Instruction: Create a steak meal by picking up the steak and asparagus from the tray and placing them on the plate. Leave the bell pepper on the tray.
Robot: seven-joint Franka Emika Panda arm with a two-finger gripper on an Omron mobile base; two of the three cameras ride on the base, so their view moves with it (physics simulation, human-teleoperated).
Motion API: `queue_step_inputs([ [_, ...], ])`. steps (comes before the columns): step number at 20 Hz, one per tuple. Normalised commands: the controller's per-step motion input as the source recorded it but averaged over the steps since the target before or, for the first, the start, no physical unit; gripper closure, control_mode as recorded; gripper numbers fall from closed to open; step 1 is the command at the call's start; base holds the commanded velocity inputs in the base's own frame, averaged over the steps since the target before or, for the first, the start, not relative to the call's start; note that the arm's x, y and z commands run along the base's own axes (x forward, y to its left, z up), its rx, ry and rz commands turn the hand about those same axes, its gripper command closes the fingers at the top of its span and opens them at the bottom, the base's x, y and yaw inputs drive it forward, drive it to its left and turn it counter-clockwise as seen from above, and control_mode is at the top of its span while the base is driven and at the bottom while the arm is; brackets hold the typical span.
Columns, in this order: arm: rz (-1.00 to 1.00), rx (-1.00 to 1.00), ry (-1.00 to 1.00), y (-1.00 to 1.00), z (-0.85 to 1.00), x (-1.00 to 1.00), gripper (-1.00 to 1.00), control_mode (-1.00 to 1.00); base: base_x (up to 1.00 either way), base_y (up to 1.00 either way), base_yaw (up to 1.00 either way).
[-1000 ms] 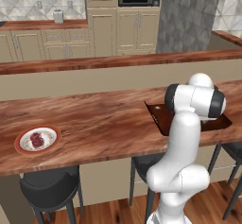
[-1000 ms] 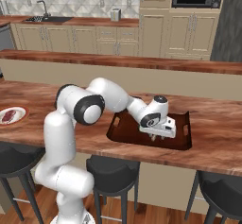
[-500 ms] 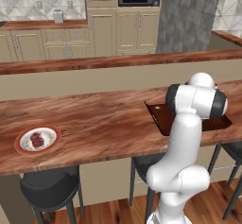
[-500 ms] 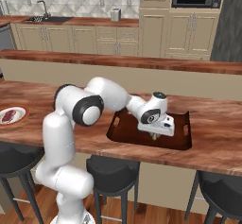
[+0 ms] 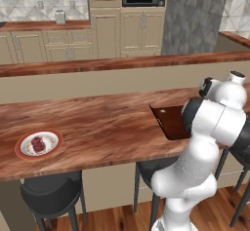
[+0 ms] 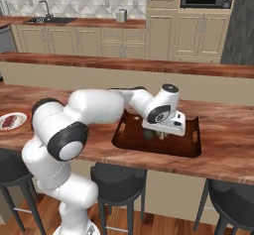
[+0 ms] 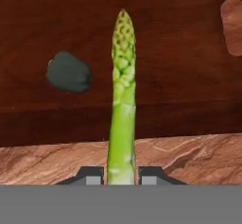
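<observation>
Light-green asparagus (image 7: 122,100) stands pinched between the two fingers of the tool (image 7: 122,176), its tip pointing straight away from it above the dark tray (image 7: 179,95). Left of the stalk, on the tray floor, lies the bell pepper (image 7: 69,72). Far off along the table (image 5: 107,123), the steak (image 5: 38,144) rests on the plate (image 5: 22,147).

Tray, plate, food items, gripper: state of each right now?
steak: on the plate, done.
plate: on the counter, far from the tray, holds the steak.
asparagus: between the gripper fingers, over the tray.
bell pepper: lying on the tray, untouched.
tray: on the counter, holds the bell pepper.
gripper: shut on the asparagus.
</observation>
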Motion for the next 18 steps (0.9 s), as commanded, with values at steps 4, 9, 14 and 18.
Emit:
queue_step_inputs([
  [4, 0.0, 0.05, -0.13, 0.72, 0.89, -0.13, 1.0, -1.0, 0.0, 0.0, 0.0],
  [9, 0.0, 0.15, -0.12, 0.88, 0.7, -0.15, 1.0, -1.0, 0.0, 0.0, 0.0],
  [14, 0.0, 0.21, 0.0, 0.99, 0.52, -0.01, 1.0, -1.0, 0.0, 0.0, 0.0],
  [18, 0.0, 0.2, 0.05, 1.0, 0.2, 0.0, 1.0, -1.0, 0.0, 0.0, 0.0],
])
